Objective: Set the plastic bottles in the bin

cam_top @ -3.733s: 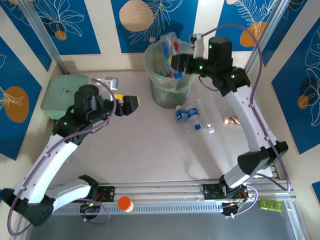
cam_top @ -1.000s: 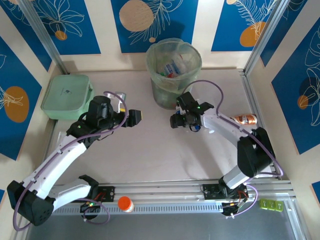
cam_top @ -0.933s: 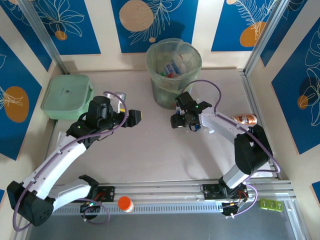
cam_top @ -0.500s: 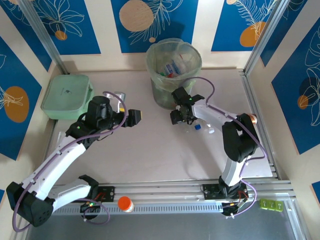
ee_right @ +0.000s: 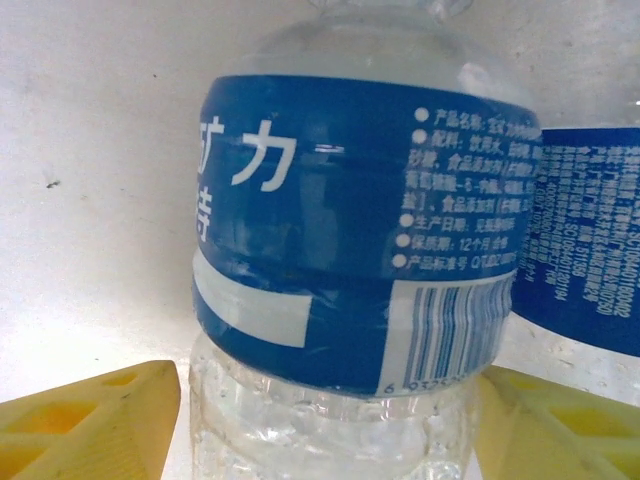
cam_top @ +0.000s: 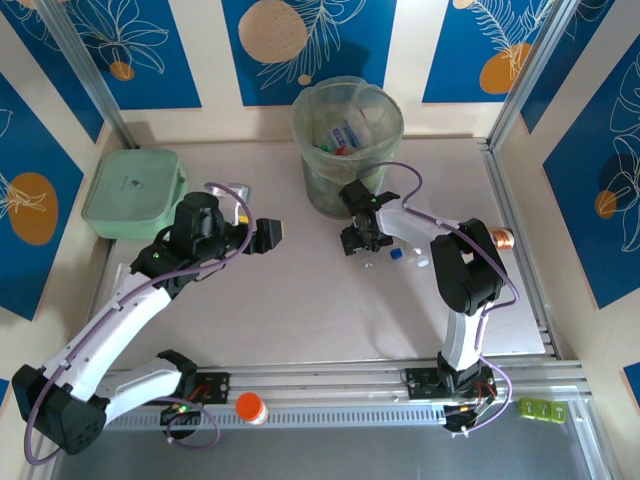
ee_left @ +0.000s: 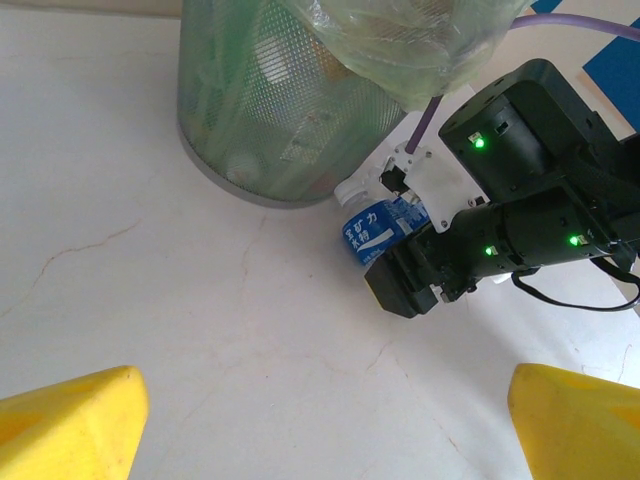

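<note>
Right gripper (cam_top: pixel 360 238), up over the bin (cam_top: pixel 300 130) seconds ago, is now down on the table (cam_top: pixel 300 300) at its foot, over the leftover plastic bottles (cam_top: pixel 394 252), while the left gripper (cam_top: pixel 268 234) hangs wide open and empty as before. From the left wrist, it's nosing onto a blue-labelled bottle (ee_left: pixel 375 228) lying just beside the bin's base. Right wrist: yellow fingers (ee_right: pixel 90 415) bracket that bottle closely, pinched or not I can't tell, so the next pickup looks under way.

the clear plastic bottle (ee_right: pixel 350 240) has a blue label with white characters and barcode; the round mesh bin (ee_left: pixel 270 110) is grey-green.
</note>
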Motion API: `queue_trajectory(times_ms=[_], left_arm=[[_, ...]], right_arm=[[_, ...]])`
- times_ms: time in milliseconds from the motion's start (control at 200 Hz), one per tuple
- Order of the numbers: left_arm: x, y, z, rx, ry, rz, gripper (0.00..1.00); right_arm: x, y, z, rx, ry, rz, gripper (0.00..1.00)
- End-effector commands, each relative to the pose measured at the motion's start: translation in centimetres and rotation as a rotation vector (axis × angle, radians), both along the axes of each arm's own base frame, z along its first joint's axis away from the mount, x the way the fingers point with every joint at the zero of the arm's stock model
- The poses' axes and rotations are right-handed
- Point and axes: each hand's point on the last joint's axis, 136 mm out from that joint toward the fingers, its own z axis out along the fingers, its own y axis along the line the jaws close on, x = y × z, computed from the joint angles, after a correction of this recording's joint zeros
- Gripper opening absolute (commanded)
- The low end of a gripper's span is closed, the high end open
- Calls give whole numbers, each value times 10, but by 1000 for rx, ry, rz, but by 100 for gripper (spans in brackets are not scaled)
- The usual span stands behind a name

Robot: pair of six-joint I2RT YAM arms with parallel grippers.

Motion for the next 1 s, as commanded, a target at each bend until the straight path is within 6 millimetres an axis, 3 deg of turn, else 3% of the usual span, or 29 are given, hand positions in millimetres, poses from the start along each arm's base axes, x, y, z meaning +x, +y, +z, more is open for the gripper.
queue_trajectory(times_ms=[0, 275, 490, 760, 900, 995], left_arm=[[-3, -1, 5, -2, -28, -17, 92], [-1, 6, 6, 20, -43, 16, 92], [-1, 9, 7, 28, -51, 29, 92], [-6, 4, 11, -26, -41, 10, 91], [-15, -2, 23, -108, -25, -15, 90], [-23, -6, 34, -159, -29, -42, 90]], right_arm=[[-5, 5, -10, 16, 30, -6, 75], [-20, 10, -15, 49, 53, -10, 68], [-42, 13, 0, 114, 53, -9, 60], [-88, 36, 43, 209, -43, 115, 58], [-109, 50, 67, 266, -120, 204, 57], [-122, 63, 95, 341, -220, 298, 56]])
